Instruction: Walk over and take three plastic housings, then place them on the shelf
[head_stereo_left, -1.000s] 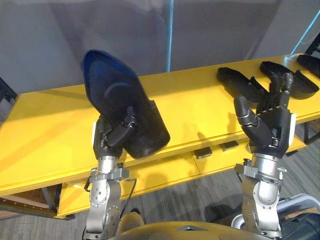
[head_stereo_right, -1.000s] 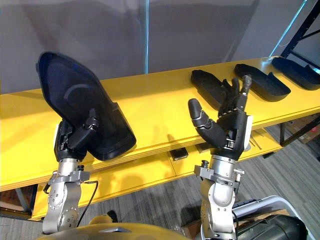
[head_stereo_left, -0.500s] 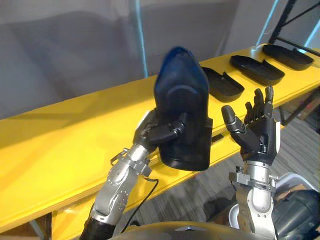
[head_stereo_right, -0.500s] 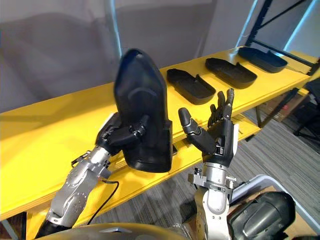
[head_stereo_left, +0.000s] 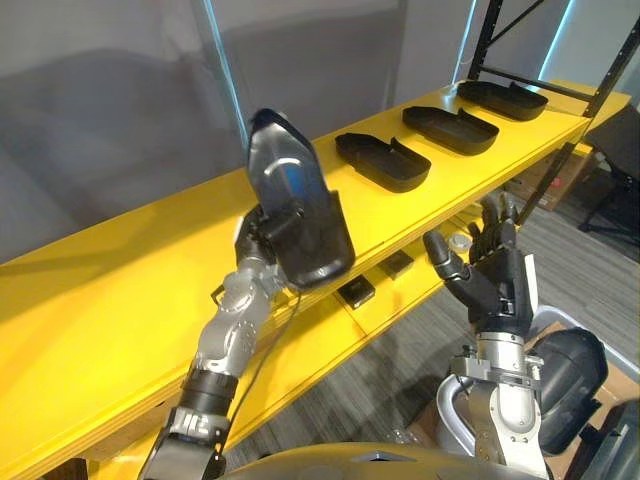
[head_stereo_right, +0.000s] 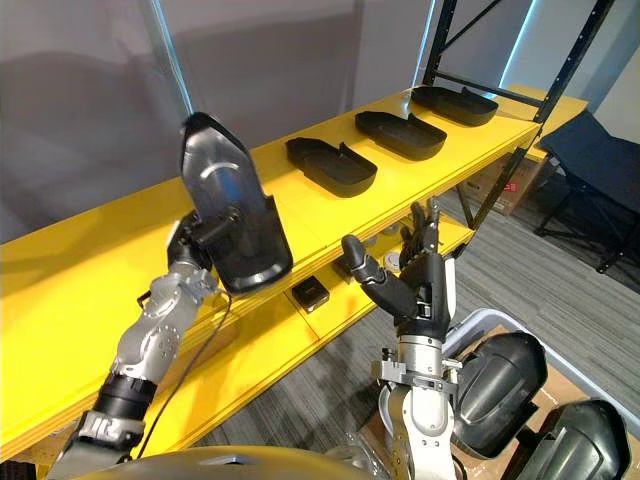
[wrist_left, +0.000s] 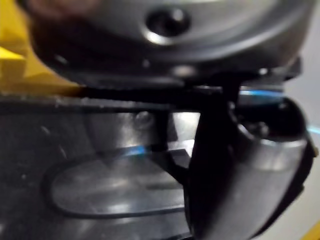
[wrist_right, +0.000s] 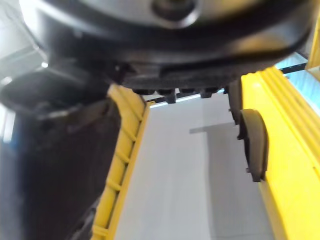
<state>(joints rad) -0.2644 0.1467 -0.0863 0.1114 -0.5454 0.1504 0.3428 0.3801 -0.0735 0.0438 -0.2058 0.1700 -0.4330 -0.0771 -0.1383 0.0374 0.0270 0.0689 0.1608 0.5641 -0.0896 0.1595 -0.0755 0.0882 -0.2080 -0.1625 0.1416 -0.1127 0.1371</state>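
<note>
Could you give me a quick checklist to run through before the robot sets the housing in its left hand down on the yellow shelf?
1. Grip: left hand has its thumb curled onto the held housing: ok.
2. Landing spot: the shelf is bare yellow around the held housing: ok.
3. Spacing: the nearest lying housing sits well apart, further to the right: ok.
4. Right hand: open, holding nothing, raised in front of the shelf edge and out of the way: ok.
5. Orientation: the held housing stands tilted on end, not flat: not ok.
6. Fingers behind the held housing: hidden, cannot tell.
</note>
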